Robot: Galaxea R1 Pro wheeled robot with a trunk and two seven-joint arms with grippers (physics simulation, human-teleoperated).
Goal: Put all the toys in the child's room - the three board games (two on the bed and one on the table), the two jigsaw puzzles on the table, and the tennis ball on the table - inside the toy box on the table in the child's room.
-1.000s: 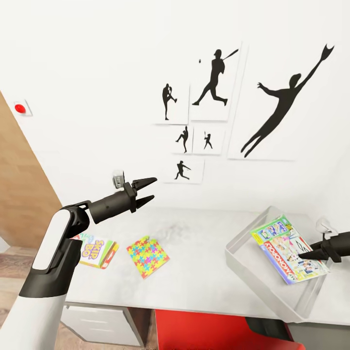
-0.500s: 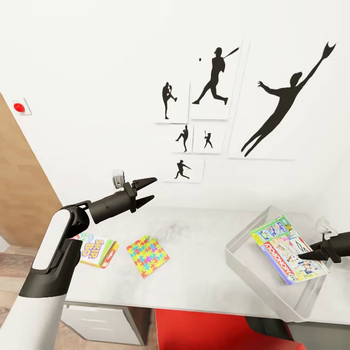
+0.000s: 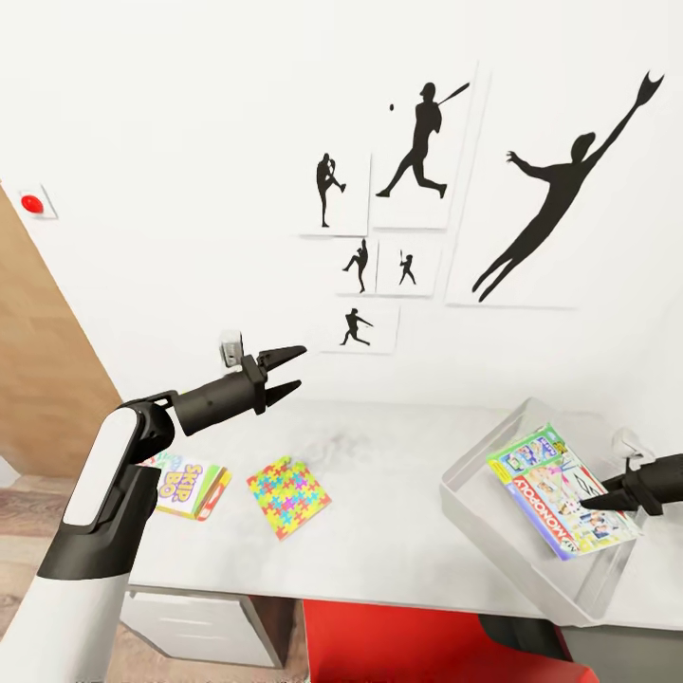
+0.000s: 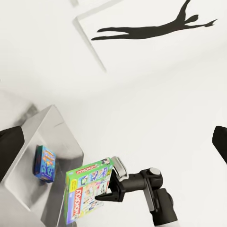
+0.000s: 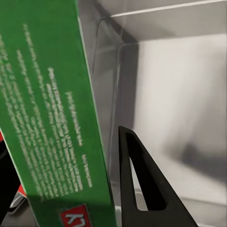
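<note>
Monopoly box (image 3: pixel 558 490) tilted over the toy box (image 3: pixel 471 500), long side slanting toward the wall, right fingers (image 3: pixel 598 495) clamped on its edge, left fingers (image 3: pixel 285 371) apart above the surface (image 3: pixel 398 512), box barely moved since before

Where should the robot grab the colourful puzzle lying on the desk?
The jigsaw puzzle is a thin sheet lying flat on the table, so there is no side to squeeze. Probably best to come from above with the open left gripper, hovering nearby, and pinch the corner nearest the table's front edge, perhaps after sliding it out over that edge.
</note>
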